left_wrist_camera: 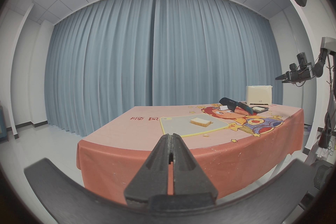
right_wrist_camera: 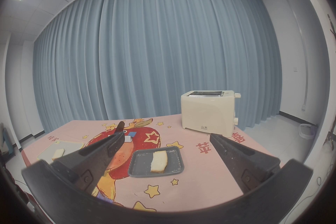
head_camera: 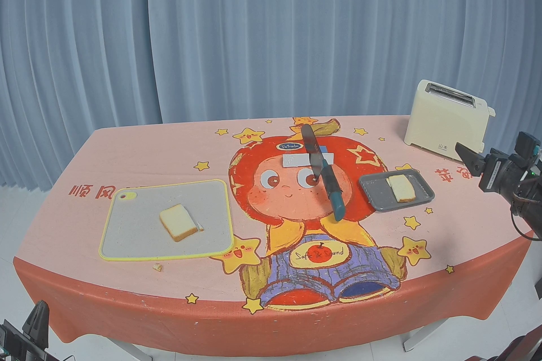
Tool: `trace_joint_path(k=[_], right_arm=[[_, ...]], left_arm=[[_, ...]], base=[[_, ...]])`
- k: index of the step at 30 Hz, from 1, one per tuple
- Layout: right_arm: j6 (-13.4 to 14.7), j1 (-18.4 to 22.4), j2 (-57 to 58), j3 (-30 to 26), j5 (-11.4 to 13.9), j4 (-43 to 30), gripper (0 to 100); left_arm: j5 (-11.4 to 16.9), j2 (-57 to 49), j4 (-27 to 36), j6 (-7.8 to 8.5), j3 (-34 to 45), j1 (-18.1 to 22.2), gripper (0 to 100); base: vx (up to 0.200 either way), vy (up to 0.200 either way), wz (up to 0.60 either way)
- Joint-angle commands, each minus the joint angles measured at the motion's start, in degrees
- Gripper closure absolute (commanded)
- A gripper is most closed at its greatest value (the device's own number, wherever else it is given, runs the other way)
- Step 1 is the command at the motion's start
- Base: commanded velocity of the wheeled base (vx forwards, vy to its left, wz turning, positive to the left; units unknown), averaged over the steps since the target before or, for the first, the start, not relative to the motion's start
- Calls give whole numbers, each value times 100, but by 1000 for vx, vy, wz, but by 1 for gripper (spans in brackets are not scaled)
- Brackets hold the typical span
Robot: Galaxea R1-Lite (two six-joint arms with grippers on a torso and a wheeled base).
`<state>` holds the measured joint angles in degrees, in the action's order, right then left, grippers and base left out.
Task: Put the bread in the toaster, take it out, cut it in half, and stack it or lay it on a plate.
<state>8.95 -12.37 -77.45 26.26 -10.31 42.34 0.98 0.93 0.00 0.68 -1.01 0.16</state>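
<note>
Nearest, low at 7 o'clock off the table's front edge: black left gripper (left_wrist_camera: 171,140), jaws pressed together on nothing. Off the 3 o'clock side, raised: black right gripper (right_wrist_camera: 167,139), jaws spread wide, empty, aimed in over the table.

At 8 o'clock on the pink cartoon-printed tablecloth (head_camera: 141,153): grey rectangular cutting board with a yellow rim (head_camera: 132,235). Near its middle: half slice of pale bread (head_camera: 178,221). Lies flat, cream face up, tan crust along the near edges, long axis running 11 to 5 o'clock. Just off the board's near edge: small loose crumb of bread (head_camera: 157,267).

At 3 o'clock: dark grey rectangular tray (head_camera: 375,193). Holds the second pale half slice (head_camera: 402,188), flat, likewise lying 11 to 5, toward the tray's 3 o'clock end.

At centre: black-bladed knife with a blue handle (head_camera: 323,170), blade resting across a small white block (head_camera: 293,160). Points tip to 11, handle to 5, apart from both halves.

At 2 o'clock, far corner: cream boxy toaster (head_camera: 446,119), upright, slots up.
</note>
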Motion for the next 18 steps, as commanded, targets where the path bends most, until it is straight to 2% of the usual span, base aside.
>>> trace_joint_path(k=[1, 2, 7, 11, 14, 18], right_arm=[[-7, 104, 643, -253, 3, -6, 0], [-25, 429, 995, -349, 12, -6, 0], [-25, 868, 1671, -499, 65, -85, 0], [-69, 974, 1961, -569, 73, -85, 0], [-218, 982, 2102, -631, 82, -85, 0], [-236, 965, 2260, -692, 214, -85, 0]], left_arm=[[-1, -93, 0, 2, 101, 2, 100], [-1, -93, 0, 2, 101, 2, 100], [-1, -93, 0, 2, 101, 2, 100], [-1, -93, 0, 2, 101, 2, 100], [-1, -93, 0, 2, 101, 2, 100], [-1, -93, 0, 2, 101, 2, 100]], base=[[0, 0, 0], [0, 0, 0], [0, 0, 0], [0, 0, 0], [0, 0, 0], [0, 0, 0]])
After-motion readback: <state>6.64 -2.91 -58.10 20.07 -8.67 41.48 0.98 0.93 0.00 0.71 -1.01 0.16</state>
